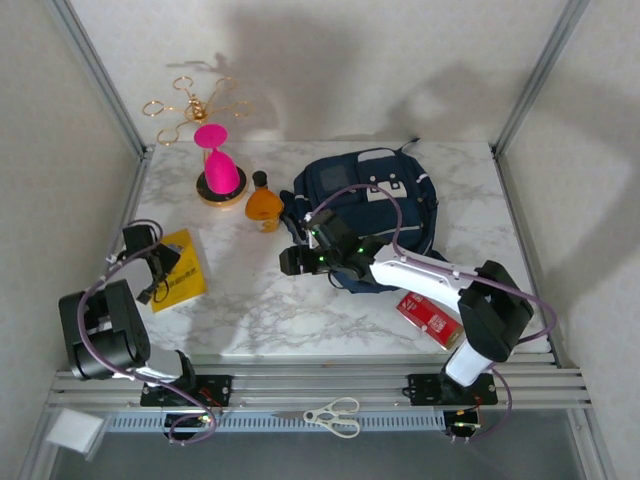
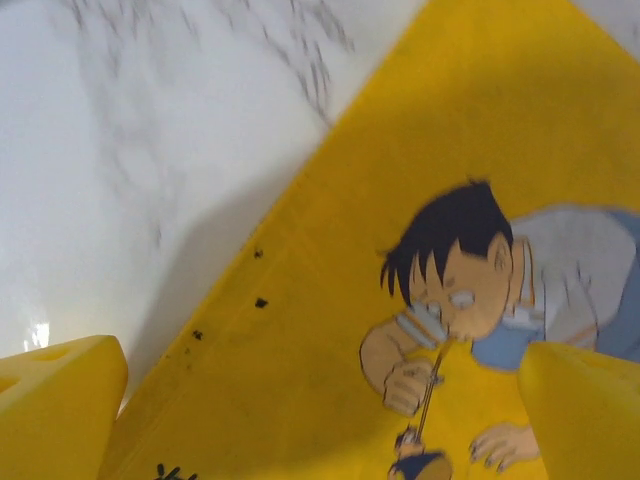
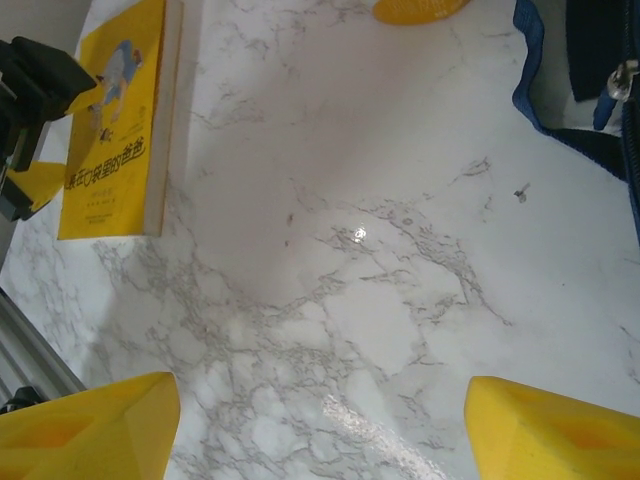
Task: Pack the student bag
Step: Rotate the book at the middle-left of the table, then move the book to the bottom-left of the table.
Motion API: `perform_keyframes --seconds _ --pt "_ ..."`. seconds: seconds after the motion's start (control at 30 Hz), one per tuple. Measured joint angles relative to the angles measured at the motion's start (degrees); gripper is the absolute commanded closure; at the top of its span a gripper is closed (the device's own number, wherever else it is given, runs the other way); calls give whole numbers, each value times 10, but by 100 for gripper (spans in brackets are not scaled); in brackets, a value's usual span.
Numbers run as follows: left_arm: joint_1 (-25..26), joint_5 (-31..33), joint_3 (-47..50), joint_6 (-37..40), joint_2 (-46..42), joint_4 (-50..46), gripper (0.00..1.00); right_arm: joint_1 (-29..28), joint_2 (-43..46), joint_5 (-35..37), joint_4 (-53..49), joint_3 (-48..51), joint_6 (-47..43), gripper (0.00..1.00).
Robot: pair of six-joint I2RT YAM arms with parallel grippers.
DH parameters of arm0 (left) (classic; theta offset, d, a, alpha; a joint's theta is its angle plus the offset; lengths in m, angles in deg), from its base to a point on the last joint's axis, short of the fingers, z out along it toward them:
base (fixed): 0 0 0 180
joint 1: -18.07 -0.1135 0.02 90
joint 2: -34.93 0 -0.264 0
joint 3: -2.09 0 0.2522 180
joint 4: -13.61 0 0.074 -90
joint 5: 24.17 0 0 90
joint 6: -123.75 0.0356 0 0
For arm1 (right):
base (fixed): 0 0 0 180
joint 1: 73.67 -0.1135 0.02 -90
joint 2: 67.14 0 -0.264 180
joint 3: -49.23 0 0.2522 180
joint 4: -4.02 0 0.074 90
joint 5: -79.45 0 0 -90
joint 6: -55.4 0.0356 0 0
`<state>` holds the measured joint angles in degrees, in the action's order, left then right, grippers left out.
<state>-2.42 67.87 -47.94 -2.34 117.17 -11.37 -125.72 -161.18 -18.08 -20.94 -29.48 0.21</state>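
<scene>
Marble desk [image 1: 300, 320]: left jaws spread wide, empty, over yellow book [image 2: 330, 330]; right jaws apart, empty, beside student bag [image 1: 420, 215]. Likely step: fetching the book. Next: lower, pinch its edge.

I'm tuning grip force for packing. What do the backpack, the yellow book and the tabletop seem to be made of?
Student bag: soft navy woven fabric, matte; it slumps and creases.
Yellow book: paper, with a smooth printed card cover; white page edges show along its side.
Tabletop: polished marble or a marble-look laminate; it has grey veins and a glare spot, but I cannot tell which.
</scene>
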Motion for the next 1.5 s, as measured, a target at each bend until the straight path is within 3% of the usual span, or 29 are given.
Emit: perform_keyframes --seconds 0.27,0.43,0.77,1.1,1.27,1.5 --pt "85 9 52 -31 -54 3 17 -13 -94 -13 14 -46 23 23" --pt "123 3 63 -49 -76 -10 21 -39 -175 -11 33 -119 26 25" --pt "125 1 72 -56 -83 -3 23 -62 -354 -11 65 -304 20 29" --pt "125 0 85 -55 -92 8 28 -64 -480 -23 50 -466 -12 45" --pt "125 -4 93 -55 -100 14 30 -71 -502 -42 31 -508 -30 55" --pt "122 -7 102 -55 -110 21 34 -73 -501 -40 11 -506 -38 83"
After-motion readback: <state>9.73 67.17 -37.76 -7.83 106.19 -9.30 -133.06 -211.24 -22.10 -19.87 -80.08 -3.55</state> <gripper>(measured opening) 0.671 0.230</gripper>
